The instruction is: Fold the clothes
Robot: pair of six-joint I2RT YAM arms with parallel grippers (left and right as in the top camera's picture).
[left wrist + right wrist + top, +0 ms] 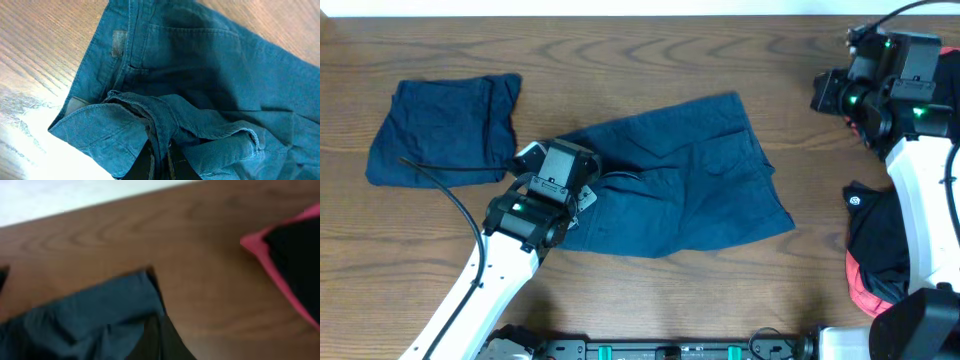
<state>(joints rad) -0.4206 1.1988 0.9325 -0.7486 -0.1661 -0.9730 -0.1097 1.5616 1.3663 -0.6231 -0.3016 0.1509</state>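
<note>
Navy-blue shorts [690,180] lie spread across the middle of the table. My left gripper [582,192] is at their left end, shut on a bunched fold of the waistband. In the left wrist view the fabric [200,65] is pinched between the dark fingers [160,155], and a small label [119,42] shows on the waistband. A second pair of navy shorts [445,130] lies folded at the back left. My right gripper [823,95] is raised at the back right, apart from the shorts. Its fingers [160,340] look pressed together and empty, and one corner of the shorts [100,310] shows below them.
A black and red pile of clothing [875,245] lies at the right edge beside the right arm; it also shows in the right wrist view [295,255]. A black cable [450,175] runs over the folded shorts. The table is brown wood [650,60].
</note>
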